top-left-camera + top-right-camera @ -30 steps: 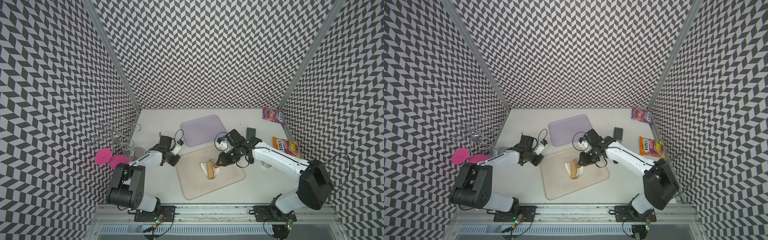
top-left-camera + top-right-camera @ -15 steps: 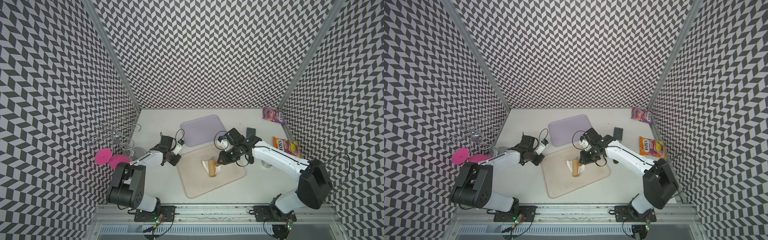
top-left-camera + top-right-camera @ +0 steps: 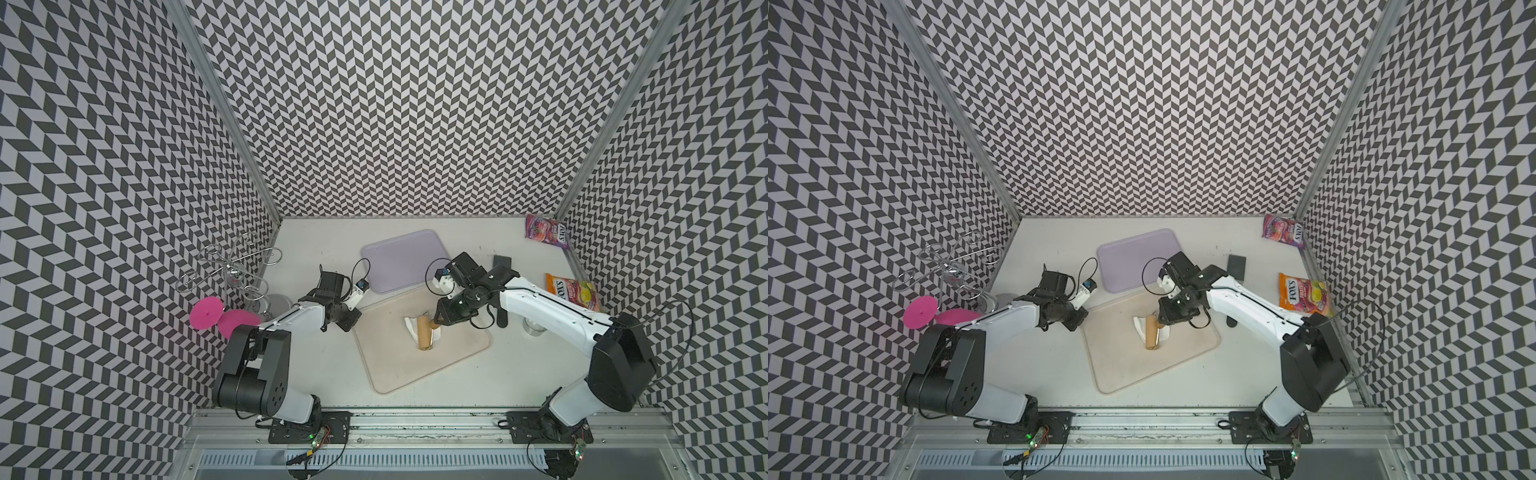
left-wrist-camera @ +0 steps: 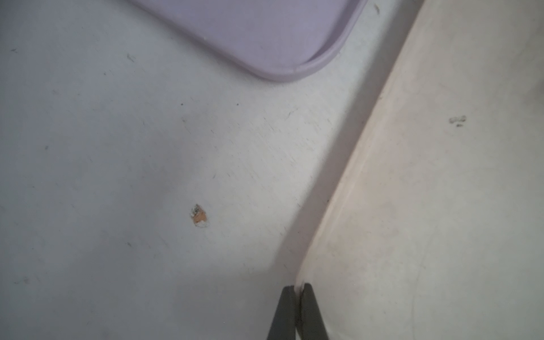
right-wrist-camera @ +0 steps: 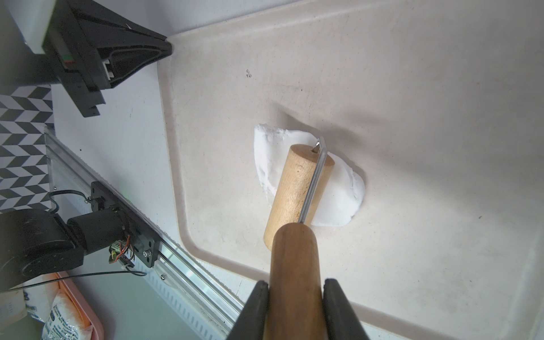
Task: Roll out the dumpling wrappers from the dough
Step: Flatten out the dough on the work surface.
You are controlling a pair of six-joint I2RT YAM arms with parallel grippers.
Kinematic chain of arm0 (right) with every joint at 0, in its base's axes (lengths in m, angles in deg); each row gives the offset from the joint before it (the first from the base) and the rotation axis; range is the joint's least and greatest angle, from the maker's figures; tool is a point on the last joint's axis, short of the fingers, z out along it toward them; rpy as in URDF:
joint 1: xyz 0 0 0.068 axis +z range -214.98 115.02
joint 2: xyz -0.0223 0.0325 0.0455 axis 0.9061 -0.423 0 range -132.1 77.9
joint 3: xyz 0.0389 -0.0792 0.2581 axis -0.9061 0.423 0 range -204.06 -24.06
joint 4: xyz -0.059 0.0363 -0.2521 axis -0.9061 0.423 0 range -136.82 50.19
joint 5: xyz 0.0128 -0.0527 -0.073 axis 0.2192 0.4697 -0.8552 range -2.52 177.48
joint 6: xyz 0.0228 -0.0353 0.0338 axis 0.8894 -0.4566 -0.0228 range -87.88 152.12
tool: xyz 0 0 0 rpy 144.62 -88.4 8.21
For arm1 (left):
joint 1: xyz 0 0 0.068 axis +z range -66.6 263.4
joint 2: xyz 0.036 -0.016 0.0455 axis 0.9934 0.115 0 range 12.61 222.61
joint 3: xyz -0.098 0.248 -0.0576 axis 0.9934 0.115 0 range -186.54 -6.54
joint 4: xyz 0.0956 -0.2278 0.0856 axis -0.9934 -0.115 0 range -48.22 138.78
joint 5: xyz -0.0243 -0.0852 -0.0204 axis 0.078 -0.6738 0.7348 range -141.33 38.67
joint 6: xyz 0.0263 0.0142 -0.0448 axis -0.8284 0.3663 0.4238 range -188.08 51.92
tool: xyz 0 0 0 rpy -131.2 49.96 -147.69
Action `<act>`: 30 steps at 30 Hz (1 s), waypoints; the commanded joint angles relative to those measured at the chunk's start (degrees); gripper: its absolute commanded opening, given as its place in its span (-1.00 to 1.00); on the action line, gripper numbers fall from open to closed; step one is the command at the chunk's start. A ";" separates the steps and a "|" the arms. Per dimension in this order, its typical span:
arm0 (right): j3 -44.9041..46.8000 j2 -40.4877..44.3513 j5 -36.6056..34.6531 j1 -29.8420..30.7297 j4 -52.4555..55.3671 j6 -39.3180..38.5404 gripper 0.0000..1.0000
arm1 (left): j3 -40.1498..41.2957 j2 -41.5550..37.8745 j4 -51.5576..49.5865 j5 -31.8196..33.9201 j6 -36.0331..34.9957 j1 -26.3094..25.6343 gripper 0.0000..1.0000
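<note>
Since a second ago: roller [image 3: 424,338] and right gripper [image 3: 438,322] have edged slightly toward the upper right of the top frame. Left arm unchanged.

Dough [image 5: 338,200]: one white lump, partly flattened, on the beige board [image 3: 415,374]. It lies in the lower middle of both top views, just right of centre. Roller barrel sits across it, with dough showing on both sides. Outline ragged, not round. No dumpling wrappers in sight yet.

Handling, my read: soft, light, probably tacky. It will smear or tear if you pinch it, most of all at the thin rim. Don't grip it; work it through the roller. If you must lift it, slide under an edge clear of the barrel.

Tool: right gripper is closed around the roller's wooden handle, fingers [image 5: 260,306] on either side, bottom centre of the right wrist frame. That handle is your hold. Left gripper [image 4: 298,287] is closed tight on the board's corner rim, at the bottom of its wrist frame. It looks like it pins the board steady.

Counts: one dough piece, one roller, one beige board, one lilac tray [image 3: 403,262] just above the board. Two candy bags [image 3: 546,230] along the right edge, two pink discs [image 3: 206,312] at left, one wire rack [image 3: 232,270] above them.
</note>
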State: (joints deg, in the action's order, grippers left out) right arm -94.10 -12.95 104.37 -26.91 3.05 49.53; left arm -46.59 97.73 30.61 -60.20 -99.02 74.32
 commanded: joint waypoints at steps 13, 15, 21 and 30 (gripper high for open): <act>-1.23 -4.79 -26.81 -1.68 14.82 -0.81 -1.00 | 1.72 1.10 -4.06 8.69 -7.87 4.29 -1.00; -1.39 -4.83 -27.33 -1.59 15.12 -0.63 -1.00 | 1.48 1.17 -4.22 8.69 -7.90 4.25 -1.00; -2.12 -5.29 -29.68 -1.51 16.33 0.25 -1.00 | 1.06 1.06 -4.50 8.71 -7.82 4.25 -1.00; -4.47 -4.93 -32.09 -1.37 17.56 1.21 -1.00 | 0.43 0.67 -4.91 7.98 -7.52 4.32 -1.00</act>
State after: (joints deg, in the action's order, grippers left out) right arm -101.19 -14.28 85.57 -27.61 17.37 51.80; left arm -46.63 97.73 30.98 -60.00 -101.93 76.42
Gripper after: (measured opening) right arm 0.307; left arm 0.063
